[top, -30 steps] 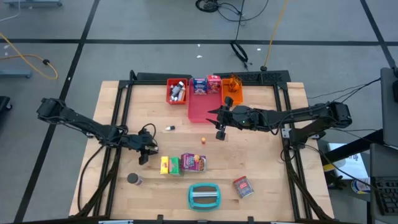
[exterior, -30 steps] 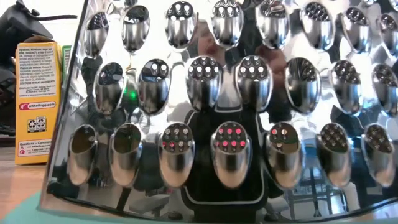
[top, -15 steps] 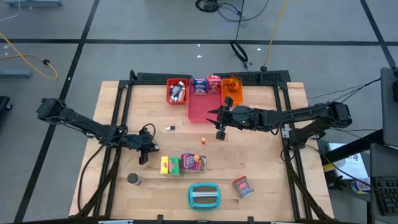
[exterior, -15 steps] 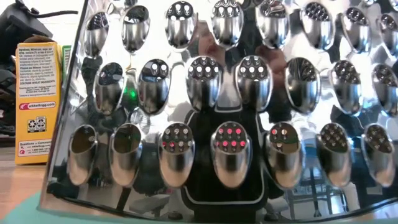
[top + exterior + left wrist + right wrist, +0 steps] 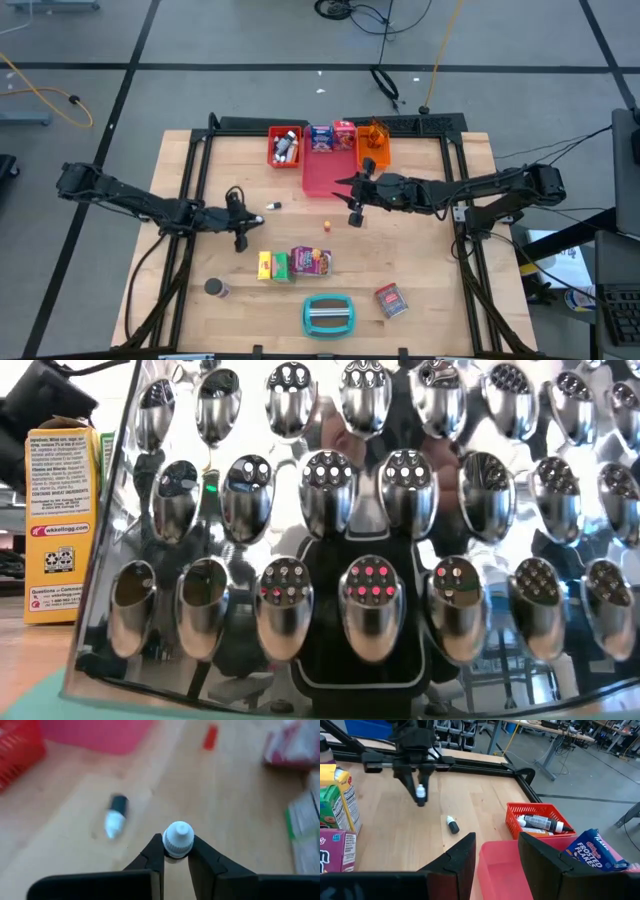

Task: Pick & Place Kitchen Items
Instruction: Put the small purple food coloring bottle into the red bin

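Near the middle of the table (image 5: 180,300), toward its left edge, the left gripper (image 5: 240,228) is clamped on a small white-capped bottle (image 5: 178,839), the cap poking up between its dark fingers (image 5: 154,855). A second tiny bottle (image 5: 272,206) lies on its side on the bare wood close by, between that gripper and the red basket (image 5: 284,146) at the far edge. The right gripper (image 5: 353,205) hangs by the near end of the pink tray (image 5: 325,172), its fingers parted and holding nothing. Yellow and green boxes (image 5: 272,266) and a purple packet (image 5: 311,261) stand in a row toward the near edge, with a dark can (image 5: 214,288) near the near-left corner. A metal grater (image 5: 360,530) fills most of the low view.
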`<action>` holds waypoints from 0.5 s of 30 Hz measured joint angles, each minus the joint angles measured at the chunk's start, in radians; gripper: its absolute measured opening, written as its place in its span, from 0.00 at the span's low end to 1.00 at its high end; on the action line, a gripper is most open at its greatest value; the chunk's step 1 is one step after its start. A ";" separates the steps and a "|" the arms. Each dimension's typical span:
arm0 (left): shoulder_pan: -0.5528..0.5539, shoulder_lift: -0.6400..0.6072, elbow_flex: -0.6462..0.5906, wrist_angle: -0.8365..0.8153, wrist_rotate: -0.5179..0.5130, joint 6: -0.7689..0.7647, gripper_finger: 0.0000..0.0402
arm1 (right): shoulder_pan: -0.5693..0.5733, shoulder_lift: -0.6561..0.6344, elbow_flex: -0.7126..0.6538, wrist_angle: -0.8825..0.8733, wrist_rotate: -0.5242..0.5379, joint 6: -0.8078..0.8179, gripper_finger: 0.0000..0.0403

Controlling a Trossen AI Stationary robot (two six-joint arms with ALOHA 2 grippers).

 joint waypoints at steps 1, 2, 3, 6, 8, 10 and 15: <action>0.020 0.000 0.011 0.000 -0.001 0.004 0.12 | 0.000 0.000 -0.006 0.016 0.000 -0.001 0.35; 0.039 0.000 0.022 0.001 -0.001 0.013 0.12 | 0.000 0.000 -0.010 0.030 0.000 -0.003 0.35; 0.060 0.000 0.034 0.000 -0.001 0.025 0.11 | 0.000 0.000 -0.010 0.039 0.000 -0.006 0.35; 0.125 0.000 0.083 -0.005 -0.001 0.077 0.12 | 0.000 0.000 -0.010 0.040 0.000 -0.008 0.35; 0.173 0.000 0.120 -0.004 -0.001 0.114 0.12 | 0.000 0.000 -0.010 0.040 0.000 -0.009 0.35; 0.218 0.000 0.157 -0.008 0.000 0.149 0.12 | 0.000 0.000 -0.010 0.040 0.000 -0.007 0.35; 0.340 0.000 0.218 -0.016 0.001 0.223 0.12 | 0.000 0.000 -0.010 0.040 0.000 -0.001 0.35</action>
